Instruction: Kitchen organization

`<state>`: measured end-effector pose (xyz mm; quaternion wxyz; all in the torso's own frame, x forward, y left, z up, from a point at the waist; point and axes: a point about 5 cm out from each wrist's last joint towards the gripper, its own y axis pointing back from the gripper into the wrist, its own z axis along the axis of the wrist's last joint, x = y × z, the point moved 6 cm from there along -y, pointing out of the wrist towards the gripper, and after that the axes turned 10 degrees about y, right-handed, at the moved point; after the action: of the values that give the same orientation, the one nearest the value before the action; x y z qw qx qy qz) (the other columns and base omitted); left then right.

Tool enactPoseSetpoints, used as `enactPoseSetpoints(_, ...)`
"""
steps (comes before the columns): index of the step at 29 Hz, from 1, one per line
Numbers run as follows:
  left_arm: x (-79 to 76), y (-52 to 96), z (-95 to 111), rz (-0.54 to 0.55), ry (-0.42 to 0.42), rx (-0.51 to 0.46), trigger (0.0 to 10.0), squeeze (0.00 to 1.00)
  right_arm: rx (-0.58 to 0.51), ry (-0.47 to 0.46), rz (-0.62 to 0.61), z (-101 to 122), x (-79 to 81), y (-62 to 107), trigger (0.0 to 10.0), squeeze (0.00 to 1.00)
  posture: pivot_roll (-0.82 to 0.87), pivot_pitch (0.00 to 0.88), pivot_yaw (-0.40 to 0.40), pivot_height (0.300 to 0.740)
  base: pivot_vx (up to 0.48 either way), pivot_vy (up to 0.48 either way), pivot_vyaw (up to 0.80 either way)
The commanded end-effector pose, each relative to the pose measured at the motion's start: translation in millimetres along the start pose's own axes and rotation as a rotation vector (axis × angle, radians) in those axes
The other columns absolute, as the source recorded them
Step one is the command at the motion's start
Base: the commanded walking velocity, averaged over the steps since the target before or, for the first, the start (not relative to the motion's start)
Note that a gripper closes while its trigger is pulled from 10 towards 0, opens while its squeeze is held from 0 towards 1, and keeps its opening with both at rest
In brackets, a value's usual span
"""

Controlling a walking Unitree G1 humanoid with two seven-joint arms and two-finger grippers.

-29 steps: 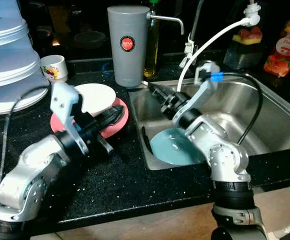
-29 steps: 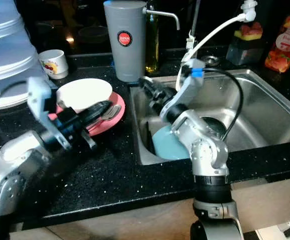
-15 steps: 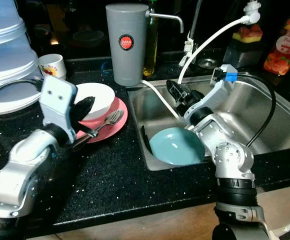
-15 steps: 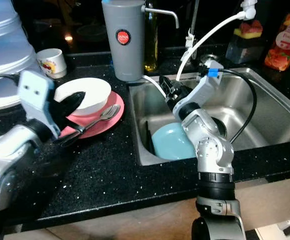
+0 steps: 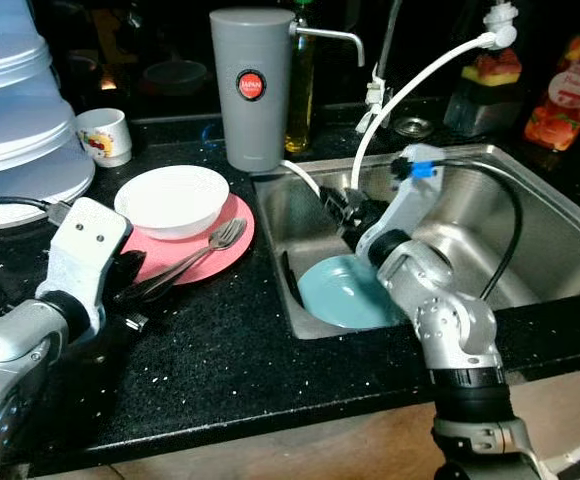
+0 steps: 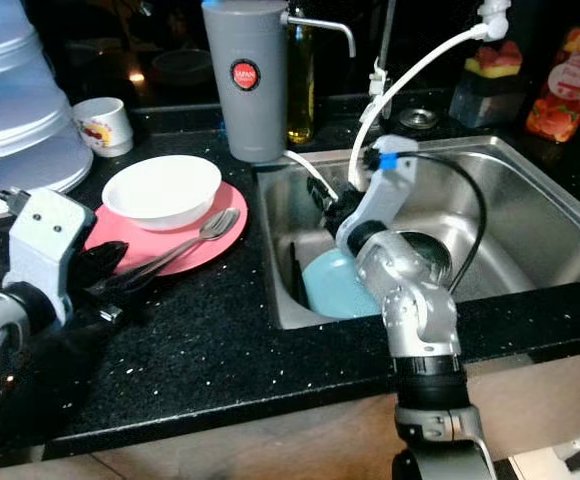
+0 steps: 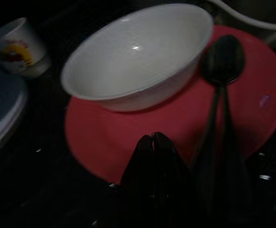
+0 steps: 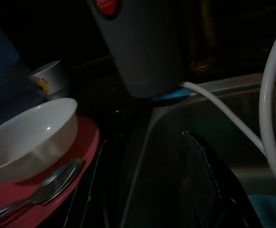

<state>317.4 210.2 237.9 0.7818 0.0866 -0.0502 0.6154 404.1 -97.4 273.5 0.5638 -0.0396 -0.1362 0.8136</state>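
A pink plate [image 5: 232, 232] on the black counter carries a white bowl [image 5: 172, 198] and a fork with a spoon [image 5: 215, 243] laid along its near side. My left gripper [image 5: 155, 285] is shut and empty at the plate's near rim, beside the cutlery handles; the left wrist view has its tips [image 7: 152, 138] together over the plate [image 7: 104, 137]. A teal plate [image 5: 335, 292] leans in the sink's near left corner. My right gripper [image 5: 332, 203] hangs open inside the sink above that plate, holding nothing; both fingers are visible in the right wrist view.
A steel sink [image 5: 540, 190] takes up the right side, with a white hose [image 5: 420, 85] arching over it. A grey pitcher [image 5: 251, 85] and a small mug [image 5: 105, 135] stand behind the plate. Stacked clear containers [image 5: 15, 120] sit far left; bottles [image 5: 570, 85] far right.
My left arm has drawn back from over the pink plate to its near rim, leaving the fork and spoon lying there. The right gripper shifted slightly within the sink.
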Motion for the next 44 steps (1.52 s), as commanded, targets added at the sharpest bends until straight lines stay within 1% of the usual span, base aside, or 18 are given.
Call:
enactPoseSetpoints(1, 5.5, 3.4, 1, 0.013, 0.008, 0.01, 10.0, 0.05, 0.035, 0.014, 0.016, -8, 2.9, 0.5, 10.0, 0.0, 0.08, 0.08, 0.033, 0.74, 0.0, 0.0, 0.0)
enactPoseSetpoints(2, 4.2, 3.7, 1, 0.003, 0.028, 0.013, 10.0, 0.47, 0.034, 0.021, 0.019, -7, 3.9, 0.1, 10.0, 0.0, 0.08, 0.08, 0.033, 0.74, 0.0, 0.0, 0.0)
enactPoseSetpoints(3, 4.2, 3.7, 1, 0.003, 0.028, 0.013, 10.0, 0.47, 0.034, 0.021, 0.019, -7, 3.9, 0.1, 10.0, 0.0, 0.08, 0.08, 0.033, 0.74, 0.0, 0.0, 0.0)
enactPoseSetpoints(4, 3.3, 3.8, 2, -0.004, 0.048, 0.013, 10.0, 0.88, 0.032, 0.025, 0.022, -6, 4.6, -0.2, 10.0, 0.0, 0.08, 0.081, 0.035, 0.74, 0.0, 0.0, 0.0)
enactPoseSetpoints(5, 2.5, 4.0, 2, -0.009, 0.063, 0.015, 10.0, 1.0, 0.03, 0.029, 0.023, -6, 5.3, -0.5, 10.0, 0.0, 0.07, 0.081, 0.037, 0.74, 0.0, 0.0, 0.0)
enactPoseSetpoints(7, 0.1, 3.7, 0, -0.023, 0.102, 0.029, 10.0, 1.0, 0.027, 0.033, 0.024, -4, 6.4, -0.4, 10.0, 0.0, 0.07, 0.08, 0.039, 0.74, 0.0, 0.0, 0.0)
enactPoseSetpoints(9, -0.8, 3.6, -1, -0.029, 0.11, 0.033, 10.0, 1.0, 0.026, 0.033, 0.024, -4, 6.7, -0.3, 10.0, 0.0, 0.07, 0.08, 0.039, 0.74, 0.0, 0.0, 0.0)
enactPoseSetpoints(10, -4.1, 3.0, -4, -0.05, 0.124, 0.05, 10.0, 0.0, 0.023, 0.035, 0.026, -3, 7.4, 0.2, 10.0, 0.0, 0.07, 0.079, 0.04, 0.74, 0.0, 0.0, 0.0)
enactPoseSetpoints(14, -11.2, 4.7, -15, -0.102, 0.137, 0.114, 10.0, 0.0, 0.021, 0.035, 0.029, -3, 8.7, 0.7, 10.0, 0.0, 0.07, 0.079, 0.041, 0.74, 0.0, 0.0, 0.0)
enactPoseSetpoints(20, -11.3, 9.0, -30, -0.114, 0.148, 0.213, 10.0, 0.0, 0.02, 0.032, 0.03, -3, 9.8, 0.3, 10.0, 0.0, 0.07, 0.073, 0.043, 0.74, 0.0, 0.0, 0.0)
enactPoseSetpoints(21, -10.9, 9.6, -31, -0.115, 0.145, 0.23, 8.9, 0.0, 0.019, 0.027, 0.029, -3, 9.9, 0.3, 10.0, 0.0, 0.07, 0.073, 0.043, 0.74, 0.0, 0.0, 0.0)
enactPoseSetpoints(22, -9.2, 10.2, -33, -0.11, 0.133, 0.244, 5.0, 0.0, 0.017, 0.021, 0.027, -3, 9.6, 0.2, 10.0, 0.0, 0.08, 0.07, 0.043, 0.74, 0.0, 0.0, 0.0)
enactPoseSetpoints(24, -5.1, 10.5, -33, -0.094, 0.124, 0.256, 3.1, 0.0, 0.014, 0.014, 0.025, -2, 8.9, 0.1, 10.0, 0.0, 0.08, 0.07, 0.043, 0.74, 0.0, 0.0, 0.0)
enactPoseSetpoints(25, -2.5, 10.3, -32, -0.084, 0.123, 0.255, 1.8, 0.0, 0.014, 0.012, 0.025, -2, 8.8, -0.1, 10.0, 0.0, 0.08, 0.063, 0.043, 0.74, 0.0, 0.0, 0.0)
enactPoseSetpoints(26, 0.4, 9.7, -31, -0.071, 0.121, 0.248, 0.0, 0.0, 0.012, 0.008, 0.024, -2, 8.6, -0.3, 10.0, 0.0, 0.08, 0.063, 0.043, 0.74, 0.0, 0.0, 0.0)
enactPoseSetpoints(36, 8.3, 7.3, -22, -0.035, 0.113, 0.215, 0.0, 0.0, 0.006, 0.0, 0.021, -1, 7.4, -1.2, 10.0, 0.0, 0.08, 0.053, 0.043, 0.74, 0.0, 0.0, 0.0)
enactPoseSetpoints(40, 12.1, 5.9, -15, -0.019, 0.103, 0.185, 0.0, 0.0, 0.004, -0.001, 0.019, 0, 6.2, -1.9, 10.0, 0.0, 0.08, 0.053, 0.043, 0.74, 0.0, 0.0, 0.0)
enactPoseSetpoints(44, 11.4, 4.1, -2, -0.033, 0.095, 0.116, 0.0, 0.0, 0.003, -0.006, 0.013, 0, 4.3, -2.5, 10.0, 0.0, 0.08, 0.051, 0.042, 0.74, 0.0, 0.0, 0.0)
